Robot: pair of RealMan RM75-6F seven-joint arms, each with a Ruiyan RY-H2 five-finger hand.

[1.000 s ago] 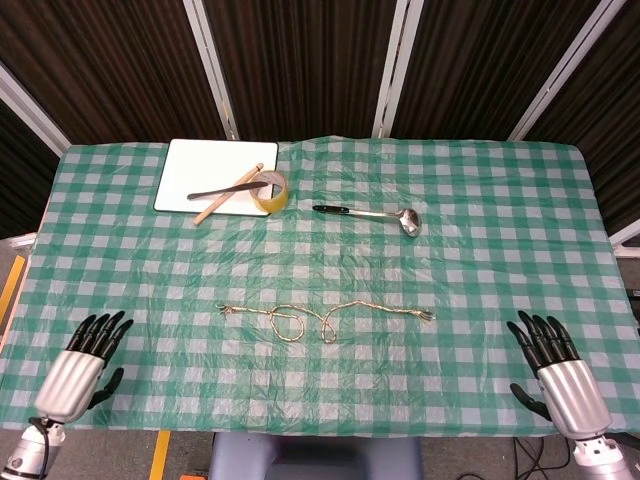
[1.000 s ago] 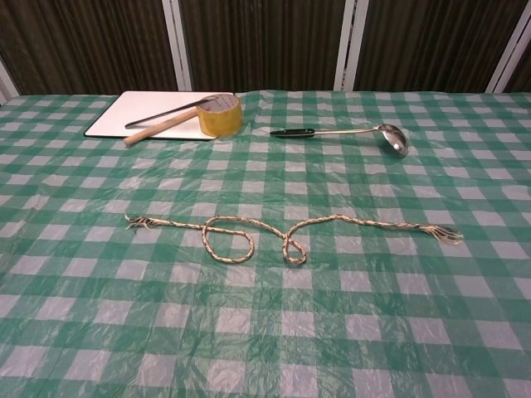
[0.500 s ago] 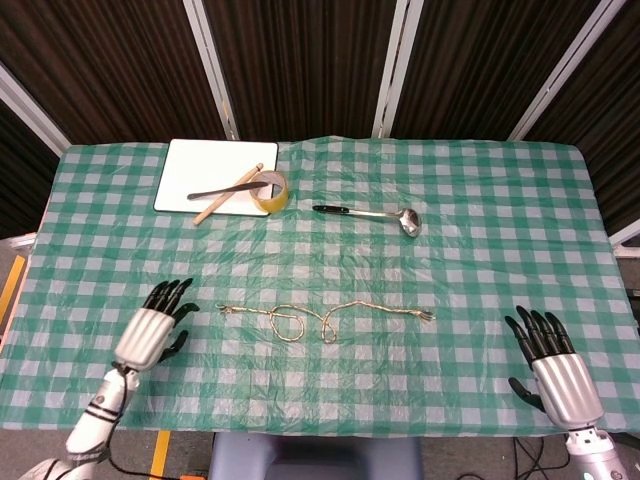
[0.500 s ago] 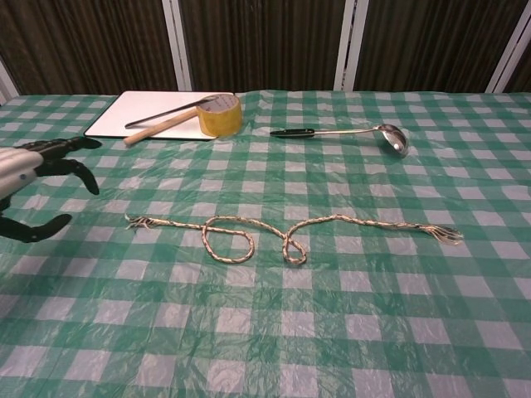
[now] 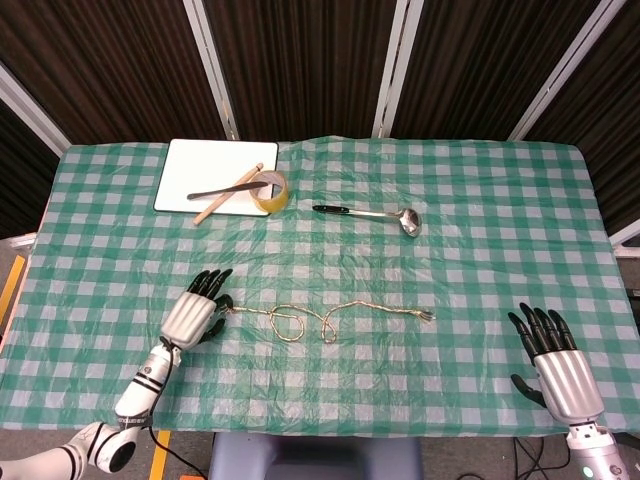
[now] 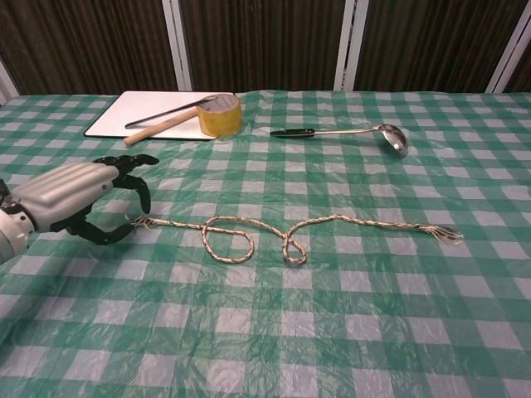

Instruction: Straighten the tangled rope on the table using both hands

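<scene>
Now the rope (image 5: 325, 318) lies near the middle of the checked tablecloth (image 5: 470, 260), stretched roughly left to right with two loops left of its centre and both ends frayed. It has not shifted over the last second. What has changed is the left hand (image 5: 197, 310): it was back near the front left edge of the table, and it has travelled in to the rope's left end. In the chest view its fingers (image 6: 133, 162) are apart and arched over that frayed tip with the thumb below, so nothing is pinched yet, though whether a fingertip brushes the strands is too fine to tell. My reading is that the grasp of the left end is about to start. The right hand (image 5: 555, 365) has barely moved; it sits spread and empty near the front right edge, well apart from the rope's right end, so the two-handed pull is some way off.

No true container is present. The white board (image 5: 190, 160) at the back left carries a wooden stick (image 5: 228, 194) crossed with a dark utensil (image 5: 215, 191), and a roll of tape (image 5: 268, 191) sits at its corner. A ladle (image 5: 375, 213) lies on the cloth beside them.
</scene>
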